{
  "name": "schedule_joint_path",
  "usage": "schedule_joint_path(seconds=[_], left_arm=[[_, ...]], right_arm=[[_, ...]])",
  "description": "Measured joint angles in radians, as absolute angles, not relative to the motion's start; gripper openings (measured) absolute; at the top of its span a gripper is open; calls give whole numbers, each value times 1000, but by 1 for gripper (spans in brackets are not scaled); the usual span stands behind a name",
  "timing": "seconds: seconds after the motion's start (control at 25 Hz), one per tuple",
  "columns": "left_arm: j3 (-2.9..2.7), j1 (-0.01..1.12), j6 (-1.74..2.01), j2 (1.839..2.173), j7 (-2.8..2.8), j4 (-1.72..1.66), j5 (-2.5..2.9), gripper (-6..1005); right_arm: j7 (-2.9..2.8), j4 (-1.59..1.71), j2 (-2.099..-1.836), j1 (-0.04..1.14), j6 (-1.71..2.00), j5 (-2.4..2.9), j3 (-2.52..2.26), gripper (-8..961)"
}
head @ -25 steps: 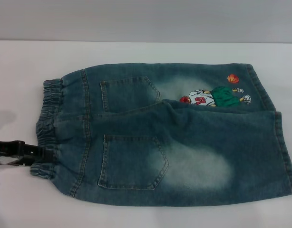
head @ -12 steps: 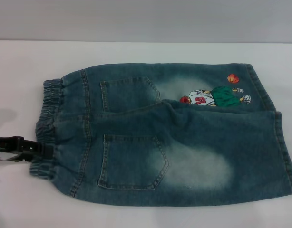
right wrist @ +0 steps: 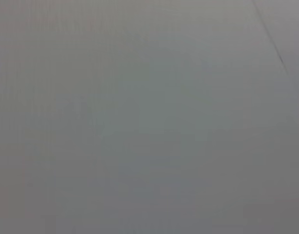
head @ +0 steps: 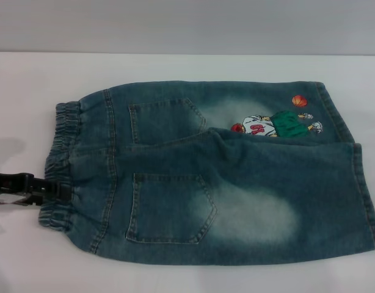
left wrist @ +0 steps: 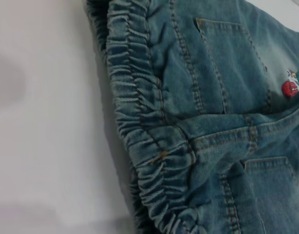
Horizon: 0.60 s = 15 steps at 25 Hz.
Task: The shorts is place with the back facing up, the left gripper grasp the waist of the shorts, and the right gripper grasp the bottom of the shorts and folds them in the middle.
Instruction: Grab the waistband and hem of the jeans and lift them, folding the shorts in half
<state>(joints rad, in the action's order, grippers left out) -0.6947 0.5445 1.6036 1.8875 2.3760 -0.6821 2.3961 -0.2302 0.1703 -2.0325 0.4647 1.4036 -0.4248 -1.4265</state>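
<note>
Shorts [head: 218, 177]: denim, blue-green, faded; laid flat on white tabletop [head: 175, 67], back side up. Two patch pockets showing, one on far leg [head: 166, 121], one on near leg [head: 170, 207]. Pale washed patches beside each pocket. Near leg overlapping far leg along the middle. Cartoon basketball-player print [head: 276, 124] on far leg, orange ball above it, partly tucked under edge of near leg.

Waist of the shorts [head: 60, 165]: gathered elastic band, at the robot's left end of the garment, lying on tabletop. In left wrist view, ruffled band [left wrist: 140, 122] running across the picture, centre back seam and pocket stitching close by, bare tabletop [left wrist: 42, 122] beside it.

Bottom of the shorts [head: 364, 189]: straight stitched hems, at the robot's right end, flat on tabletop, reaching near right edge of head view.

Left claw [head: 48, 192]: black, low over tabletop at left edge of head view, tips meeting the near part of the waistband. Spread or pressed together: cannot tell; pinch on cloth not confirmed. Own fingers not seen in left wrist view.

Right claw: not seen in any view. Right wrist view: plain grey surface only, thin dark line near one corner.
</note>
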Motion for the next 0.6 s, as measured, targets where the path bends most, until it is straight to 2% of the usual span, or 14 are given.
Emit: schedule_joint_path(seconds=[0.6], left_arm=[[-699,533,1609,1890,2371,-678,2403,709]], right_arm=[[-230,170,-2032,469,1404,-425,-1427,469]])
